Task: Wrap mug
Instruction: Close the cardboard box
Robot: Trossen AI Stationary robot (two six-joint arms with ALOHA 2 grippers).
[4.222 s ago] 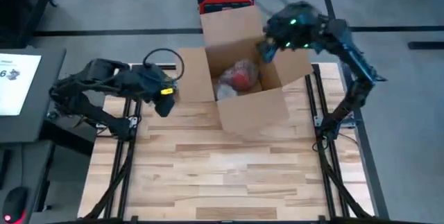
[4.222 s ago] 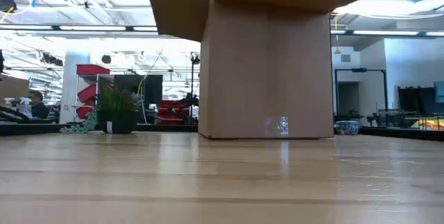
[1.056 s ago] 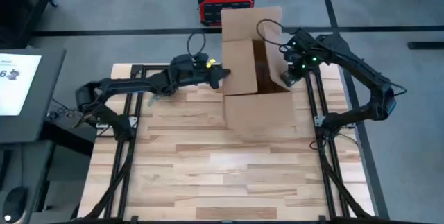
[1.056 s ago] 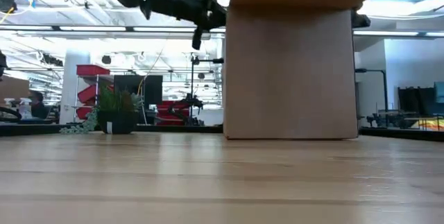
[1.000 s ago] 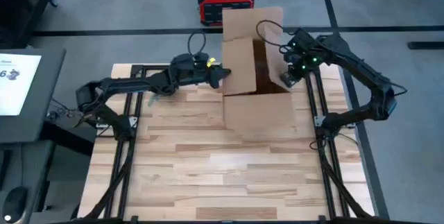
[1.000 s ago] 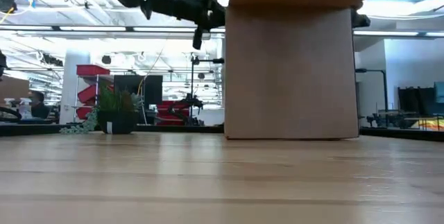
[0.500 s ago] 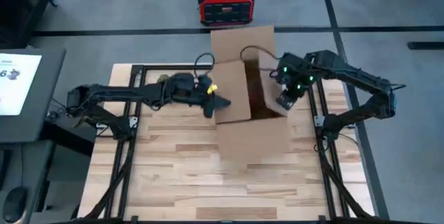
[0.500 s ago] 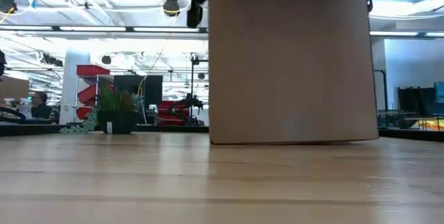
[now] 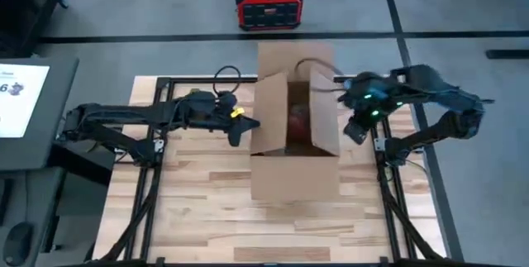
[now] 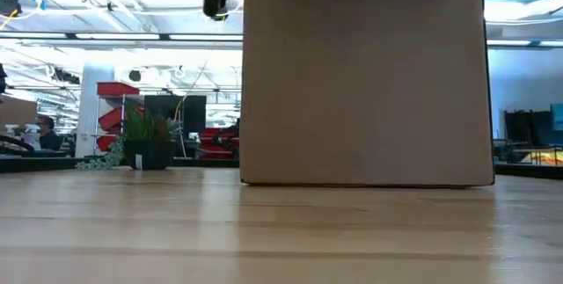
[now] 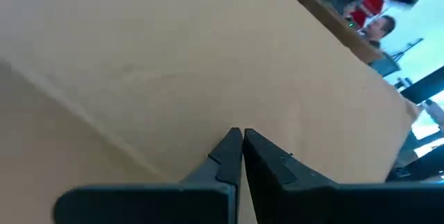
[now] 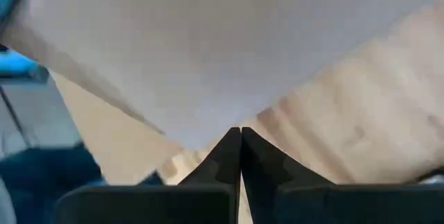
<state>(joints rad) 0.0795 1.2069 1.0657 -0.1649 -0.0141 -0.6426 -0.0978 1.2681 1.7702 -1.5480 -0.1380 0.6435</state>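
Note:
A brown cardboard box [image 9: 293,176] stands in the middle of the table with its top flaps up; in the low view the box [image 10: 365,73] fills the centre. Inside lies a red bundle in pale wrapping, the mug [image 9: 297,123]. My left gripper [image 9: 241,130] is shut at the box's left side. My right gripper [image 9: 355,130] is shut at the box's right side. The box rests on its bottom on the wood. My left gripper has its shut fingertips [image 11: 241,138] against the outer face of the box's left wall [image 11: 208,78], coming level from the table's left. The box stands upright on the table. My right gripper lays its shut fingertips [image 12: 240,135] against the box's right flap, near its lower corner [image 12: 201,137], coming from the table's right.
A red power unit [image 9: 266,2] sits on the floor beyond the far edge. The arms' frames run along both table sides [image 9: 149,176]. Bare wood [image 9: 273,234] lies between the box and the near edge. A potted plant [image 10: 145,143] shows on the table in the low view.
Both shut grippers have moved toward the near edge, one on each side of the box. The box has slid with them toward the near edge and a little to the left. Its top now shows open, with the red bundle visible inside.

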